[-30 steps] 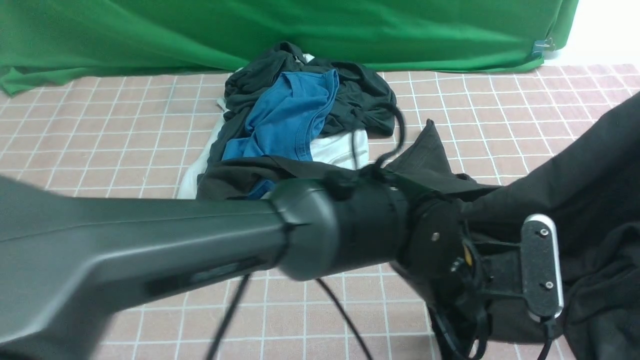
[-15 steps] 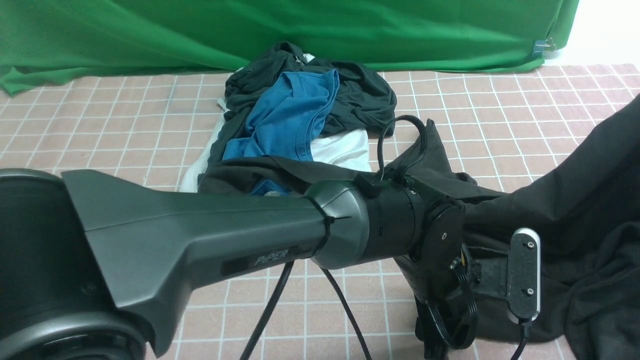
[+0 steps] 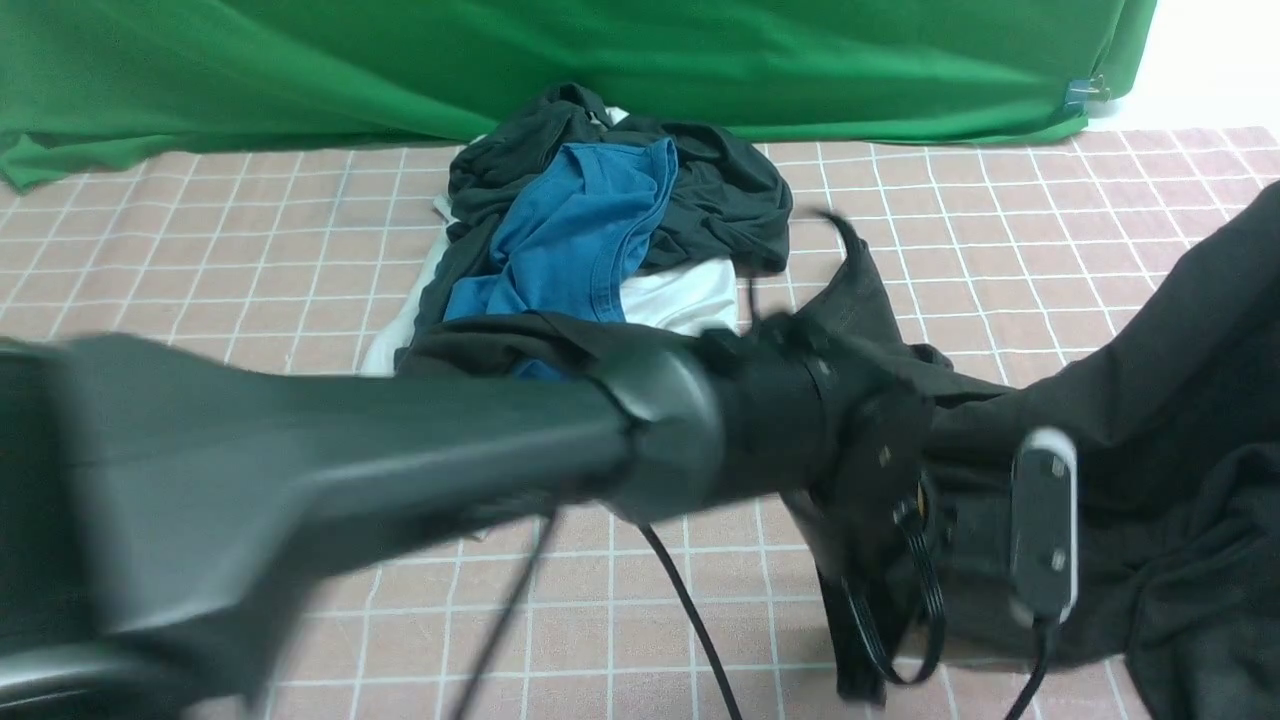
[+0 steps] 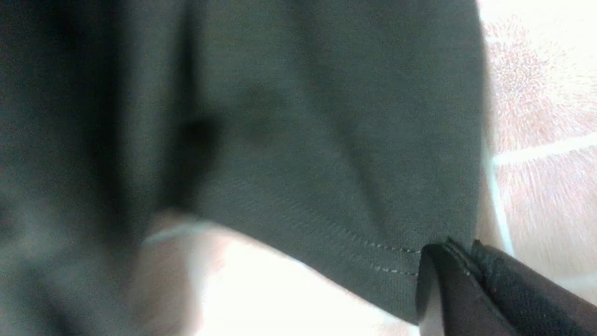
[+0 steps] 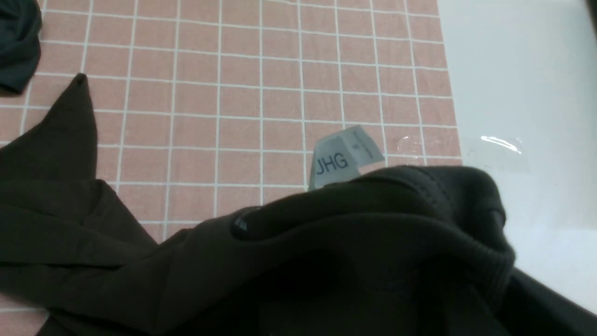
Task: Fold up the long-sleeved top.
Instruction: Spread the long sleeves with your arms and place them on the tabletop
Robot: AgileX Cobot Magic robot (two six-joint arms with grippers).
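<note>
Left wrist view: left pincer (image 4: 459, 254) pinches, at its tips, the hem of the long-sleeved top (image 4: 289, 140); right pincer closed, hidden under that top

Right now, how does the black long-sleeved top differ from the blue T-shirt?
Colour: the long-sleeved top is black; the blue T-shirt is blue.
Pose: the top hangs lifted on the right; the T-shirt lies on the clothes pile at the back.
Grip: the left end effector pinches the top's stitched hem; nothing touches the T-shirt.
Shared: both are unfolded and rumpled.
</note>
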